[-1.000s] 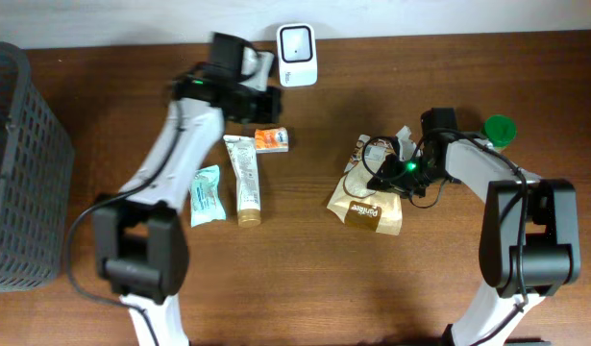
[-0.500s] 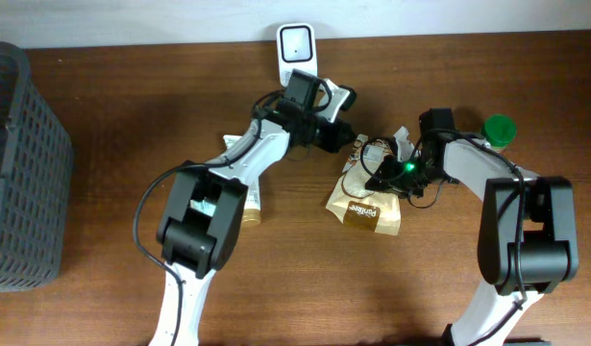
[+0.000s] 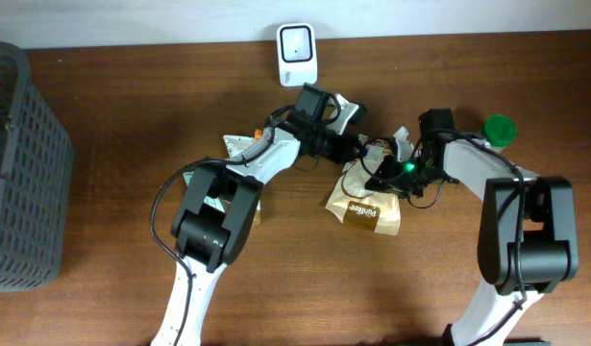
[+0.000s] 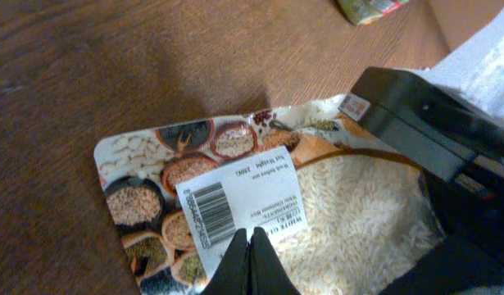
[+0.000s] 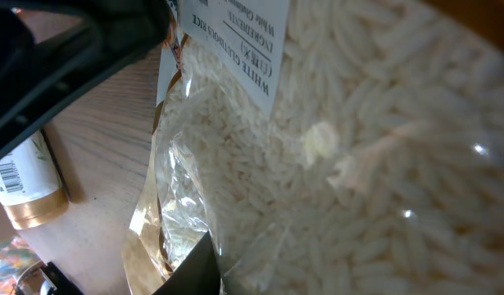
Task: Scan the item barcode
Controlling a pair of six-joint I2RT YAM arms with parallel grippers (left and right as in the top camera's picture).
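Observation:
The item is a clear bag of white rice (image 3: 364, 204) with a printed grain border, lying right of the table's middle. Its white barcode label (image 4: 235, 205) faces up in the left wrist view. My left gripper (image 3: 357, 149) is shut and holds nothing; its tips (image 4: 252, 244) hover over the label's lower edge. My right gripper (image 3: 383, 179) is part open by the bag's clear film at its right side. One dark finger (image 5: 194, 266) presses the rice bag (image 5: 358, 147), which fills that view. The white scanner (image 3: 297, 54) stands at the table's back edge.
A grey basket (image 3: 21, 163) stands at the far left. A tube with a gold cap (image 3: 247, 197) and a teal packet (image 3: 209, 204) lie partly under my left arm. A green lid (image 3: 500, 128) sits behind my right arm.
My left arm has swung right, from beside the scanner to over the rice bag. The right arm and the bag have stayed where they were.

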